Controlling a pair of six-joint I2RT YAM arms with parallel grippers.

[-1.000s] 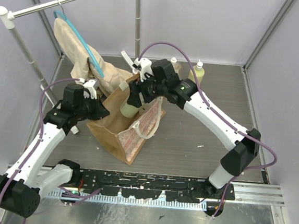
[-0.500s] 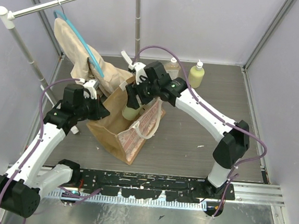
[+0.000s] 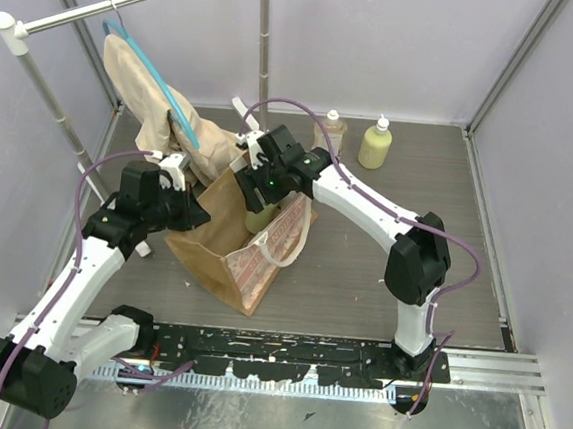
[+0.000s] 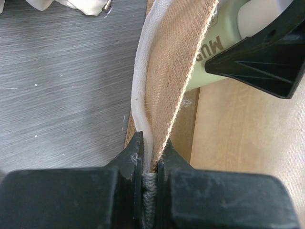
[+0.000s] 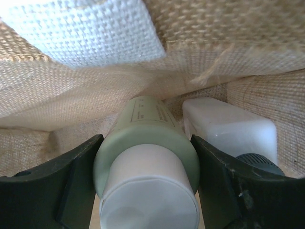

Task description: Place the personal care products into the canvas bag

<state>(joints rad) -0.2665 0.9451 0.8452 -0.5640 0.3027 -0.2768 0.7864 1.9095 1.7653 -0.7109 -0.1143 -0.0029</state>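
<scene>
- The canvas bag [image 3: 226, 244]: tan, mouth open, left of the counter's middle.
- One yellow-green bottle [image 5: 145, 157], white-capped, inside the bag, clamped in my right claw [image 5: 145, 191].
- The white bottle [image 5: 228, 131] lies just beside it.
- The second yellow-green bottle [image 3: 376, 144] and the amber bottle [image 3: 331, 131] stand upright at the far edge.

Coarse cloth, smooth plastic.
The bag [image 5: 71, 109] is rough, open-woven canvas. The green bottle [image 5: 147, 138] is smooth matt plastic and the white bottle [image 5: 228, 126] frosted plastic. The desk [image 4: 62, 71] is matt grey wood-grain.
</scene>
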